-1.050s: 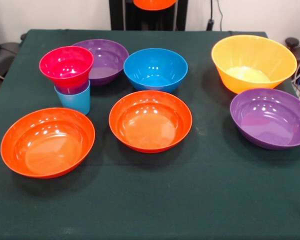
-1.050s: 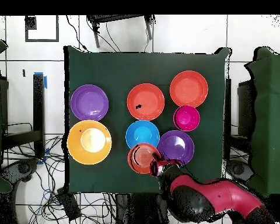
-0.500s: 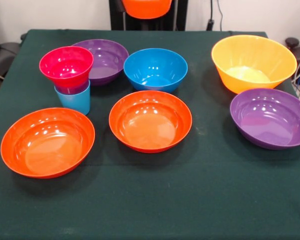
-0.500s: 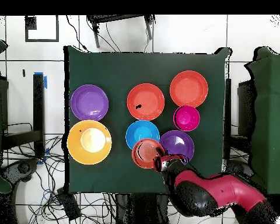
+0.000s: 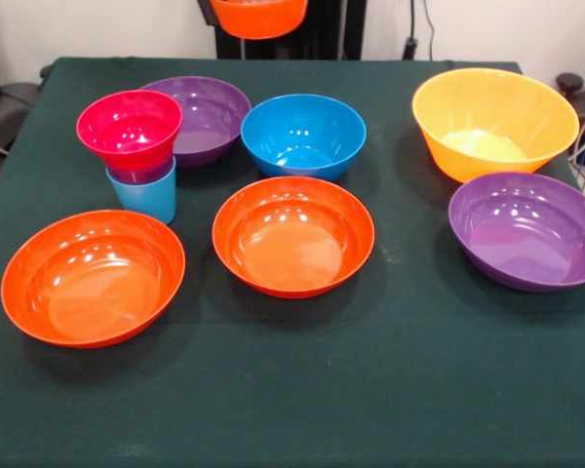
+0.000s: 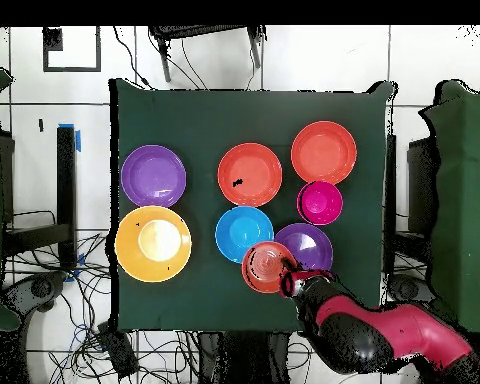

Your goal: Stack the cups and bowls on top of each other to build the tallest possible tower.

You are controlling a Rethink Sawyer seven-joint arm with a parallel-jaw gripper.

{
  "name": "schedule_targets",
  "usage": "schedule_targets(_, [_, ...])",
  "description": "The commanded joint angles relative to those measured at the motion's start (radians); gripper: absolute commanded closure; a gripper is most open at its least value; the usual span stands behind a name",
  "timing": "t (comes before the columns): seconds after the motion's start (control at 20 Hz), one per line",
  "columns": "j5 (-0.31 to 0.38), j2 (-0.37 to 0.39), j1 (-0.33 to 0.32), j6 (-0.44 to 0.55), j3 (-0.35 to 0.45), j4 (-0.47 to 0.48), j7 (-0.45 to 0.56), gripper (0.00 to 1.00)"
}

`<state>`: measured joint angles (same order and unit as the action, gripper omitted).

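The small orange bowl (image 5: 258, 17) is up in the air, glossy and round, hanging above the table's (image 5: 292, 390) far edge in the front view; from overhead it overlaps the rims of the blue bowl (image 6: 244, 233) and a wide purple bowl (image 6: 306, 247). The gripper (image 6: 292, 283) sits at that bowl's rim, and its fingers are clamped on it. The tower (image 5: 135, 156) stands near the table's left edge: light blue cup (image 5: 142, 198) on the cloth, a sliver of purple cup (image 5: 142, 175) above it, shiny pink bowl (image 5: 129, 127) on top. Two orange-red bowls (image 5: 94, 276), a second purple bowl (image 5: 527, 230) and the deep yellow-orange bowl (image 5: 494, 121) lie spread around, upright.
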<state>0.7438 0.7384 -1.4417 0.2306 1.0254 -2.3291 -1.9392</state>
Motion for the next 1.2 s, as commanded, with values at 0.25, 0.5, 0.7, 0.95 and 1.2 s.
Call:
schedule_targets(0.25, [0.078, -0.161, -0.081, 0.287, 0.109, 0.115, 0.414, 1.0])
schedule_targets(0.5, [0.096, -0.181, -0.093, 0.31, 0.124, 0.128, 0.425, 1.0])
schedule_targets(0.7, [0.102, -0.189, -0.091, 0.327, 0.133, 0.145, 0.435, 1.0])
schedule_targets(0.95, [0.107, -0.209, -0.085, 0.356, 0.135, 0.189, 0.475, 1.0])
schedule_targets(1.2, [0.103, -0.229, -0.082, 0.384, 0.14, 0.227, 0.531, 1.0])
